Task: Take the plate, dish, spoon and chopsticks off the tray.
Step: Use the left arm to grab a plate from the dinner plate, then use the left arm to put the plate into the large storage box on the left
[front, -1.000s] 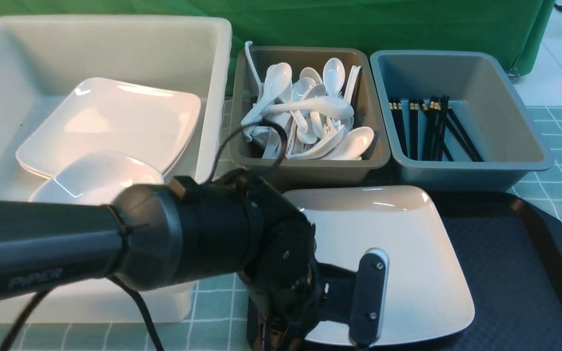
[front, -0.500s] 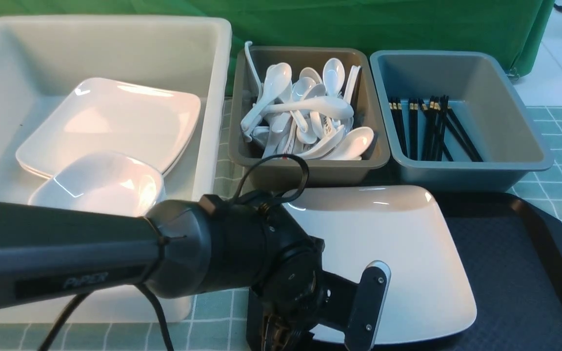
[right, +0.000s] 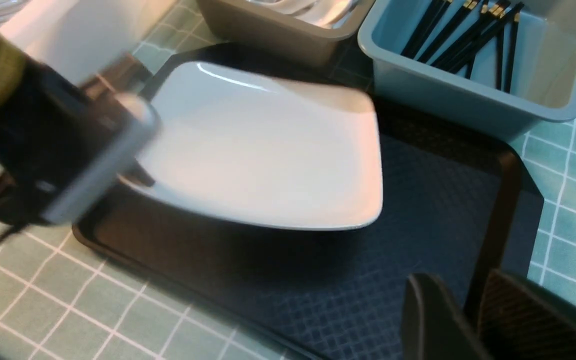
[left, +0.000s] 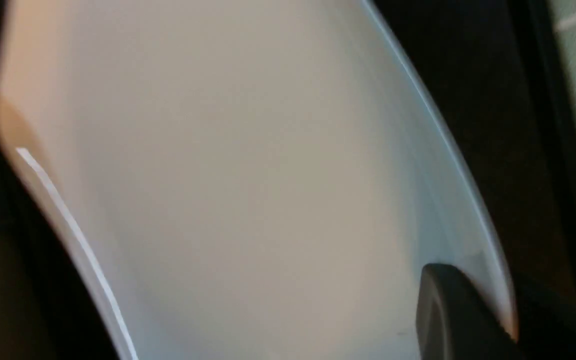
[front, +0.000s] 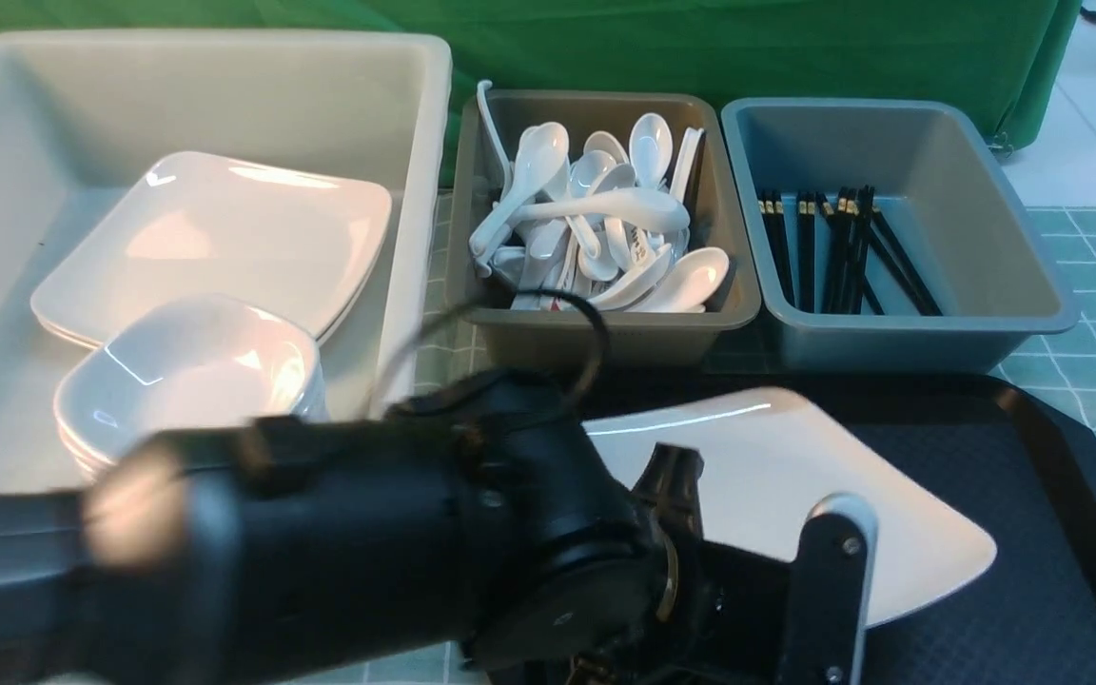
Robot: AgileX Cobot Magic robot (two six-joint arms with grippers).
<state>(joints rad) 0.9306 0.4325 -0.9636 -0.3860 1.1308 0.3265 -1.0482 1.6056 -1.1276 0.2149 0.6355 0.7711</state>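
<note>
A plate point(front: 795, 476) lies tilted over the left part of the tray point(front: 1033, 533). Behind the tray stand the middle tub point(front: 605, 333) holding spoons point(front: 605, 219) and, to its right, the right tub point(front: 890, 338) holding chopsticks point(front: 833, 247). Left of both, the big tub point(front: 225, 86) holds stacked plates point(front: 225, 238) with dishes point(front: 186, 371) in front of them.

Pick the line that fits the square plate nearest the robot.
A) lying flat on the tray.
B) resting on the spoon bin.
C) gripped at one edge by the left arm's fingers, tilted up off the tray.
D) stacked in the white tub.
C: the left arm's fingers clamp one edge of the plate, which hangs tilted over the tray, shadow beneath.
</note>
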